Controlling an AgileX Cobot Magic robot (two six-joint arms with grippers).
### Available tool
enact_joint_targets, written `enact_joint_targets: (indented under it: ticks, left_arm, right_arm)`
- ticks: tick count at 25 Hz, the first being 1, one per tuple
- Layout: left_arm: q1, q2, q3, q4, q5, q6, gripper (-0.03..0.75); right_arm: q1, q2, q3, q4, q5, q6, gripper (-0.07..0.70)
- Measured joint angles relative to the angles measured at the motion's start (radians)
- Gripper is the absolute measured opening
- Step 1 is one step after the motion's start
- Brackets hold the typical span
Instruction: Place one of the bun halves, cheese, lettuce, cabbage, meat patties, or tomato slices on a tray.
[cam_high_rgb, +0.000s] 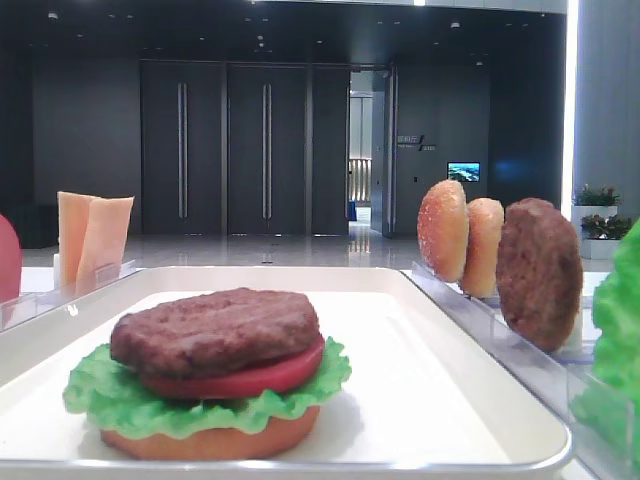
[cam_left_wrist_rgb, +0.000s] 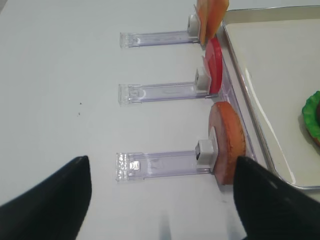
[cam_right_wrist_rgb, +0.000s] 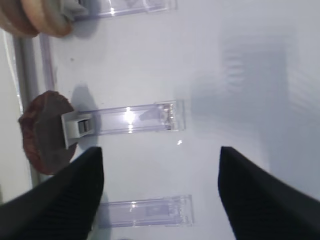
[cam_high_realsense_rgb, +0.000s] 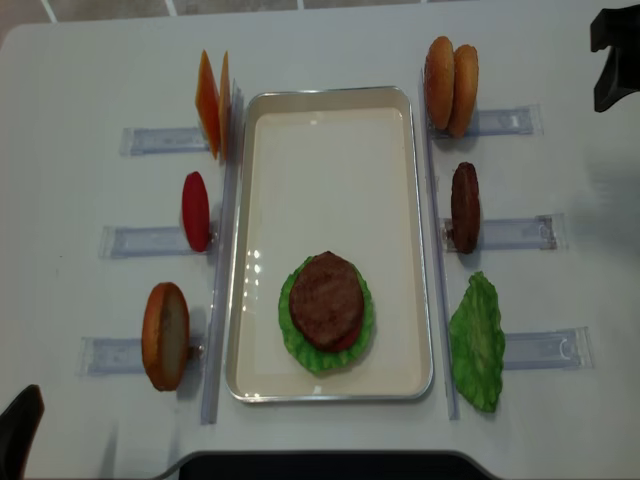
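On the white tray (cam_high_realsense_rgb: 330, 120) lies a stack: bun half, lettuce (cam_high_realsense_rgb: 292, 340), tomato slice and meat patty (cam_high_realsense_rgb: 326, 297) on top. Left racks hold cheese (cam_high_realsense_rgb: 208, 100), a tomato slice (cam_high_realsense_rgb: 195, 210) and a bun half (cam_high_realsense_rgb: 165, 335). Right racks hold two bun halves (cam_high_realsense_rgb: 450, 72), a meat patty (cam_high_realsense_rgb: 464, 207) and lettuce (cam_high_realsense_rgb: 478, 340). My left gripper (cam_left_wrist_rgb: 162, 162) is open and empty over the table, beside the racked bun half (cam_left_wrist_rgb: 227, 142). My right gripper (cam_right_wrist_rgb: 160, 150) is open and empty, right of the racked patty (cam_right_wrist_rgb: 45, 132).
Clear plastic racks (cam_high_realsense_rgb: 505, 232) lie on both sides of the tray, pointing outward. One rack (cam_right_wrist_rgb: 145, 212) lies between my right fingers, below them. The white table extends past the rack ends, and a dark edge (cam_high_realsense_rgb: 320, 465) runs along its near side.
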Motion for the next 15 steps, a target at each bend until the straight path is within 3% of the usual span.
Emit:
enact_joint_targets:
  ticks: [6,15]
  left_arm:
    - [0.0,0.0,0.0,0.0,0.0,0.0,0.692]
    - [0.0,0.0,0.0,0.0,0.0,0.0,0.692]
  right_arm:
    - [-0.039,0.0,0.0,-0.021,0.001,-0.161,0.465]
    - [-0.039,-0.045,0.035,-0.061,0.001,-0.175,0.465]
